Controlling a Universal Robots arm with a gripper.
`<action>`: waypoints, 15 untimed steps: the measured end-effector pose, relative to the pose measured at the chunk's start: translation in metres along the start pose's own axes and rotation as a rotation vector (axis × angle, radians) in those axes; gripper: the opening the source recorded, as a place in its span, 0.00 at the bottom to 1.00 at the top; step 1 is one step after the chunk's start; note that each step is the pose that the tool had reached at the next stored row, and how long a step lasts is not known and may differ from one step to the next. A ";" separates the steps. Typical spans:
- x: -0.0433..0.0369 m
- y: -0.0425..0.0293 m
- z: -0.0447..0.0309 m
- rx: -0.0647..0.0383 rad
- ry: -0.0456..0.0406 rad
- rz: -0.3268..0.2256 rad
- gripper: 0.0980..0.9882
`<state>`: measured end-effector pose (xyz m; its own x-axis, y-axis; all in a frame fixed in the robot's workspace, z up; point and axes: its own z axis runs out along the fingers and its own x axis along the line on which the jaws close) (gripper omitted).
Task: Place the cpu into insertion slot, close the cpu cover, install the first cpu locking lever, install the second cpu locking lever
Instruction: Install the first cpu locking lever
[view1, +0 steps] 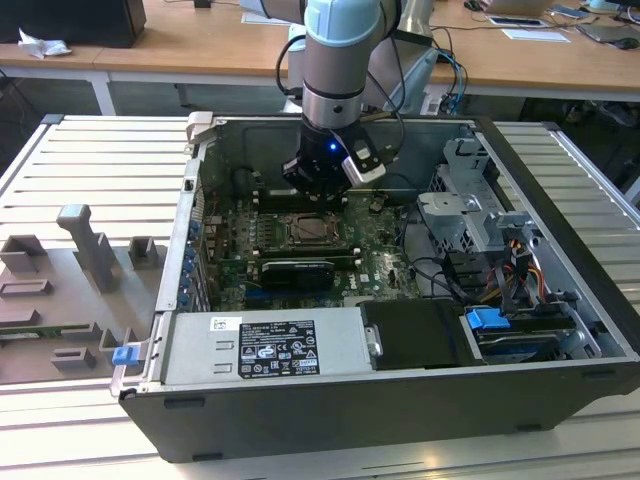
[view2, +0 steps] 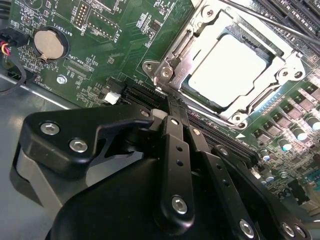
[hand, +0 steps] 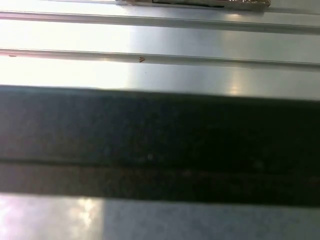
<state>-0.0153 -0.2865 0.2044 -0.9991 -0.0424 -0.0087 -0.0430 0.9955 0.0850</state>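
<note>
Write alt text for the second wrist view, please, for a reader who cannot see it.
The cpu sits in the insertion slot on a green motherboard, with the cpu cover closed around it. The black gripper is beside the slot's corner.

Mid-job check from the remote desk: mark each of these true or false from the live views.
1. The cpu sits in the insertion slot. True.
2. The cpu cover is swung up, clear of the chip. False: it lies down around the chip, its window framing the pale top.
3. The gripper is above the grey ribbed bench outside the case. False: it is inside the computer case, over the motherboard by the socket.
4. A round coin battery sits on the motherboard. True.
</note>
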 end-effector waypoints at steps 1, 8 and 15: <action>0.0000 0.0000 0.0001 0.001 0.0001 0.000 0.01; -0.0005 0.0001 0.0022 0.003 -0.0007 0.000 0.01; -0.0006 0.0000 -0.0001 0.005 -0.0002 0.000 0.01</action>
<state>-0.0147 -0.2865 0.2045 -0.9991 -0.0424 -0.0088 -0.0429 0.9958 0.0804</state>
